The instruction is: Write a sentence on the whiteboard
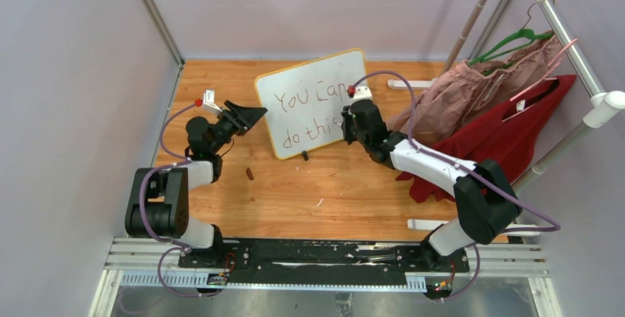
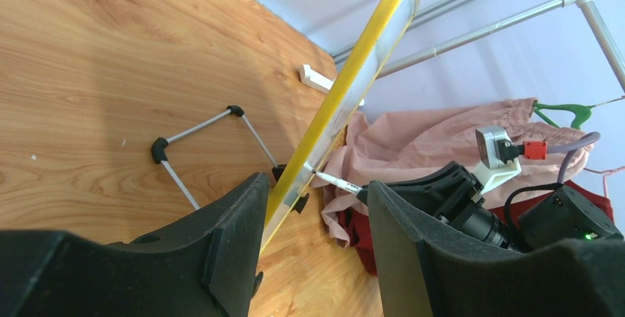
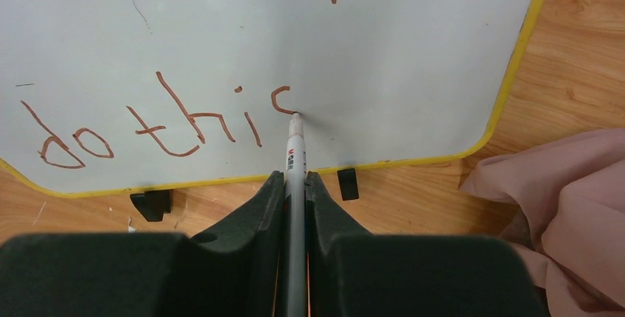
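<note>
The whiteboard (image 1: 313,99), white with a yellow frame, stands tilted at the back centre on black feet. The sentence (image 1: 306,114) in dark red marker reads "You can" over "do thi" with a started "s"; the right arm covers part of it. My right gripper (image 1: 346,122) is shut on a grey marker (image 3: 295,162), whose tip touches the board at the started "s" (image 3: 281,101). My left gripper (image 1: 253,115) is open at the board's left edge. In the left wrist view its jaws (image 2: 315,184) stand wide apart with the yellow edge (image 2: 346,88) between them, close to the left finger.
A small red-brown cap (image 1: 250,174) lies on the wooden table left of the board. A clothes rack (image 1: 567,44) stands at the right with pink (image 1: 472,88) and red (image 1: 516,129) garments close behind the right arm. The board's wire stand (image 2: 199,129) is behind it.
</note>
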### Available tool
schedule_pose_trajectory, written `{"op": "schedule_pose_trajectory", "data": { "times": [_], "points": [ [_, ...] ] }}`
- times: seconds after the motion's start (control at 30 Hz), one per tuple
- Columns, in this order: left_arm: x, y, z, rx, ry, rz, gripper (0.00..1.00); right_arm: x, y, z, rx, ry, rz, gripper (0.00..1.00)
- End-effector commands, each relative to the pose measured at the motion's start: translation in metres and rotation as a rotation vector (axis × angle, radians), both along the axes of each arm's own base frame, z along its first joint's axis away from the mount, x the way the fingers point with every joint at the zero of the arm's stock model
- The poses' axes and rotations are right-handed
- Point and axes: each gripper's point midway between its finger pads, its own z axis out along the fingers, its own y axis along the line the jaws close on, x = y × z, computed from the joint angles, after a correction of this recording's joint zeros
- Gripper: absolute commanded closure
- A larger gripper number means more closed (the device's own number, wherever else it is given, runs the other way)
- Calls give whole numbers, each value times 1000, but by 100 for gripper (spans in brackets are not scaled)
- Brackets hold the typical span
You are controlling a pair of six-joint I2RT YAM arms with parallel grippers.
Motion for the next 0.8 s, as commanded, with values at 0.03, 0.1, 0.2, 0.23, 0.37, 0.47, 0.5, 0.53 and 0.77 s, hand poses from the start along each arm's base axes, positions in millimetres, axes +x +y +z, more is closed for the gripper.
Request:
{"op": "schedule_pose_trajectory", "data": {
  "times": [0.03,0.1,0.2,0.23,0.37,0.47,0.5,0.53,0.77],
  "points": [
    [-5,-3,8,4,-44,-17,43,3,-22,-6,-22,10,-72,100],
    [-5,-3,8,3,-44,-17,43,3,-23,-7,-22,11,-73,100],
    [-5,-3,9,3,-46,-17,43,2,-23,-8,-24,17,-71,100],
    [-5,-3,9,3,-46,-17,43,1,-23,-9,-24,18,-71,100],
    [-5,-4,9,3,-45,-18,43,0,-23,-12,-27,25,-67,100],
    [-5,-3,9,2,-47,-18,43,-2,-21,-14,-23,38,-56,100],
    [-5,-3,9,2,-47,-18,43,-3,-19,-14,-18,42,-50,100],
    [-5,-3,9,2,-45,-17,43,-3,-19,-15,-15,46,-48,100],
    [-6,-4,9,2,-47,-19,43,-9,-13,-20,7,66,-25,100]
  ]
}}
